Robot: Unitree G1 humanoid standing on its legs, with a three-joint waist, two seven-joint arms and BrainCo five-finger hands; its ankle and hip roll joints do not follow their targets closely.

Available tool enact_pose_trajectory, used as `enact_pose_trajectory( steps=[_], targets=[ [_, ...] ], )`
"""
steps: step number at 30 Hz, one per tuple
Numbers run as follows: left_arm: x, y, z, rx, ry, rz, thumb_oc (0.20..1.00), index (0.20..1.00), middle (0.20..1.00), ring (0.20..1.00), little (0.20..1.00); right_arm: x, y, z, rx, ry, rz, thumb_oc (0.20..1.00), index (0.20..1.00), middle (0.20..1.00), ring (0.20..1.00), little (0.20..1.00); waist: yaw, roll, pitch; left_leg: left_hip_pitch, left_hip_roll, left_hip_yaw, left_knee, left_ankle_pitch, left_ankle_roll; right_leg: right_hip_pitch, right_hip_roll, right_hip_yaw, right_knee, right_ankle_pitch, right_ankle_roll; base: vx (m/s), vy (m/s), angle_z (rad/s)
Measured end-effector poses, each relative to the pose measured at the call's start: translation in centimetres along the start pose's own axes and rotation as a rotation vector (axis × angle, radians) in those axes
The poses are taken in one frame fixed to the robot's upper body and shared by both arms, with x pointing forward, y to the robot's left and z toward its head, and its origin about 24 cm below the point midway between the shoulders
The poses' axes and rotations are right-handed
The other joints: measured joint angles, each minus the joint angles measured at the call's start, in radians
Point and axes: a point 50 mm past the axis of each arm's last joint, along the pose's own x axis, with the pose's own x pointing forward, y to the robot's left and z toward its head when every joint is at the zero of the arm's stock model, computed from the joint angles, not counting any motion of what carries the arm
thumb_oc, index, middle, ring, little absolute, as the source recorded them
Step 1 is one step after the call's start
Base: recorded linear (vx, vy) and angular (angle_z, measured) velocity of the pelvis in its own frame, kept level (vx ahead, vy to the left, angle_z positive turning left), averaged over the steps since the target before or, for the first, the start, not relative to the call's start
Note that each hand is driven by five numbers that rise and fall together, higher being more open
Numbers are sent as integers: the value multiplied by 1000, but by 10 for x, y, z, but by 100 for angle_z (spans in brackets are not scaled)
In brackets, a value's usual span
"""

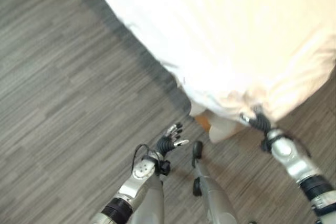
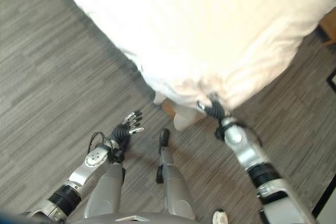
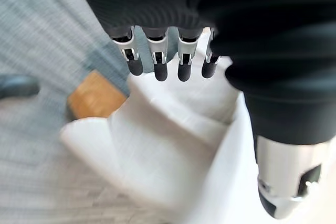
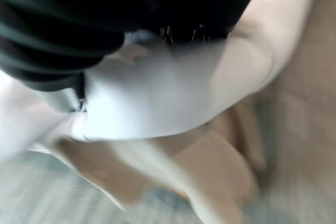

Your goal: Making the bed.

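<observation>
Sheet [image 1: 231,51] corner is bunched around the right hand [image 1: 257,120], grip can't be told. Left hand [image 1: 169,140] hangs spread, clear of it. Weak hold could slip on pulling.

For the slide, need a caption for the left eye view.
Right hand at the white duvet's hanging corner; left hand open above the grey floor.
</observation>
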Motion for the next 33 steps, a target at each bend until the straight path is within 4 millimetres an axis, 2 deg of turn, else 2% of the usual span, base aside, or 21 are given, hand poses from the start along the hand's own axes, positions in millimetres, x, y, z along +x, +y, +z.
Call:
enact_pose_trajectory(
  steps=[2, 3, 5, 7, 8, 9, 12, 13, 15, 18, 19, 20, 22, 23, 24, 25, 26, 30, 31, 32, 33],
  targets=[
    [-5, 1, -7, -7, 32, 1, 1000, 1000, 1000, 1000, 1000, 0, 8, -15, 59, 102, -9, 200, 200, 200, 200, 200, 3, 29, -17, 63, -7, 8, -12, -6, 15, 51, -7, 0, 4, -6, 7, 48, 64, -4],
    [-10, -1, -15, -21, 53, -7, 1000, 1000, 1000, 1000, 1000, -7, 12, -31, 19, 176, 20, 200, 200, 200, 200, 200, 13, 70, -63, 100, -16, 9, -26, -17, 26, 80, -13, 1, 2, -14, 17, 26, 40, -4],
    [-14, 1, -18, -29, 60, -7, 1000, 1000, 1000, 1000, 1000, -12, 13, -44, 6, 232, 37, 200, 200, 200, 200, 200, 16, 88, -84, 146, -20, 10, -45, -14, 30, 122, -19, -2, 2, -13, 15, 36, 41, -3],
    [-23, 9, -26, -38, 91, 18, 1000, 1000, 1000, 1000, 1000, -18, 22, -52, 15, 271, 61, 200, 200, 200, 200, 200, 14, 103, -96, 210, -15, 13, -56, -24, 40, 177, -14, -7, 1, -14, 16, 78, 55, -9],
    [-25, 9, -28, -45, 101, 11, 1000, 1000, 1000, 1000, 1000, -21, 26, -57, 38, 300, 64, 561, 561, 561, 561, 561, 14, 106, -98, 236, -14, 13, -57, -29, 43, 201, -13, -8, 1, -15, 17, 51, 48, -2],
    [-27, 6, -31, -56, 115, -6, 1000, 1000, 1000, 1000, 1000, -23, 27, -62, 67, 333, 62, 1000, 1000, 1000, 1000, 1000, 13, 109, -104, 256, -12, 13, -57, -35, 45, 221, -12, -9, 1, -18, 19, 64, 45, 0],
    [-31, -3, -38, -71, 150, -74, 1000, 1000, 1000, 1000, 1000, -36, 40, -78, 139, 433, 115, 1000, 1000, 1000, 1000, 1000, 13, 116, -137, 307, -18, 14, -57, -55, 50, 271, -17, -8, 1, -49, 20, 59, 26, -2],
    [-31, -4, -39, -73, 155, -89, 1000, 1000, 1000, 1000, 1000, -42, 44, -84, 153, 457, 140, 1000, 1000, 1000, 1000, 1000, 12, 105, -159, 313, -20, 16, -57, -59, 49, 277, -21, -7, 0, -61, 20, 58, 12, 1],
    [-31, -8, -37, -72, 161, -132, 1000, 1000, 1000, 1000, 1000, -57, 54, -100, 162, 549, 214, 1000, 1000, 1000, 1000, 1000, 6, 109, -184, 332, -18, 13, -57, -61, 51, 299, -18, -8, 0, -65, 21, 49, 3, 2],
    [-28, -14, -27, -68, 121, -197, 1000, 1000, 1000, 1000, 1000, -126, 84, -149, 198, 848, 420, 1000, 1000, 1000, 1000, 1000, 7, 118, -210, 358, -14, 14, -58, -71, 54, 326, -14, -8, 0, -73, 19, 39, -8, -3],
    [-29, -14, -27, -69, 121, -206, 1000, 1000, 1000, 1000, 1000, -159, 95, -164, 230, 949, 486, 1000, 1000, 1000, 1000, 1000, 5, 122, -214, 363, -13, 15, -58, -73, 57, 330, -13, -7, 0, -73, 19, 17, -6, -13],
    [-30, -14, -28, -74, 125, -213, 1000, 1000, 1000, 1000, 1000, -201, 105, -180, 245, 1084, 555, 1000, 1000, 1000, 1000, 1000, -4, 127, -220, 365, -12, 18, -63, -75, 57, 330, -12, -3, 0, -74, 17, 16, -6, -18],
    [-32, -12, -31, -81, 136, -210, 1000, 1000, 1000, 1000, 1000, -256, 111, -195, 294, 1244, 628, 1000, 1000, 1000, 1000, 1000, -26, 128, -220, 370, -12, 27, -63, -75, 57, 331, -11, 5, 0, -73, 16, -10, 3, -18],
    [-33, -11, -32, -83, 144, -209, 1000, 1000, 1000, 1000, 1000, -277, 110, -200, 297, 1305, 655, 1000, 1000, 1000, 1000, 1000, -35, 127, -218, 371, -11, 34, -64, -79, 57, 332, -10, 11, -5, -77, 14, -10, 2, -22],
    [-34, -10, -33, -84, 150, -211, 1000, 1000, 1000, 1000, 1000, -293, 107, -204, 302, 1346, 671, 1000, 1000, 1000, 1000, 1000, -42, 123, -216, 375, -10, 42, -64, -81, 59, 331, -10, 19, -5, -81, 9, -10, 0, -30],
    [-37, -10, -36, -91, 162, -221, 1000, 1000, 1000, 1000, 1000, -317, 96, -211, 334, 1419, 670, 1000, 1000, 1000, 1000, 1000, -60, 120, -216, 378, -8, 52, -64, -86, 59, 329, -12, 21, -5, -83, 12, -11, 3, -36],
    [-38, -10, -37, -94, 166, -225, 1000, 1000, 1000, 1000, 1000, -325, 88, -214, 347, 1447, 664, 1000, 1000, 1000, 1000, 1000, -57, 119, -217, 377, -6, 64, -64, -86, 59, 322, -13, 20, -5, -85, 14, -16, 2, -34],
    [-45, -12, -45, -107, 206, -232, 1000, 1000, 1000, 1000, 1000, -327, 56, -225, 362, 1480, 558, 1000, 1000, 1000, 1000, 1000, -57, 111, -217, 375, -1, 63, -64, -85, 59, 315, -11, 9, -6, -89, 21, -9, 1, -11],
    [-46, -11, -46, -109, 208, -230, 1000, 1000, 1000, 1000, 1000, -315, 49, -227, 369, 1456, 491, 1000, 1000, 1000, 1000, 1000, -55, 101, -217, 374, -1, 62, -64, -84, 59, 311, -9, 9, -5, -89, 21, -64, 15, -6],
    [-49, -10, -48, -109, 219, -219, 1000, 1000, 1000, 1000, 1000, -295, 32, -229, 427, 1422, 335, 1000, 1000, 1000, 1000, 1000, -57, 96, -218, 369, 0, 66, -64, -82, 59, 302, -5, 13, -5, -89, 21, -31, 12, -45],
    [-54, -6, -52, -105, 239, -200, 1000, 1000, 1000, 1000, 1000, -244, -19, -229, 450, 1264, 68, 1000, 1000, 1000, 1000, 1000, -66, 98, -218, 362, -7, 72, -64, -79, 62, 282, -1, 27, -5, -89, 21, -106, 49, -72]
  ],
)
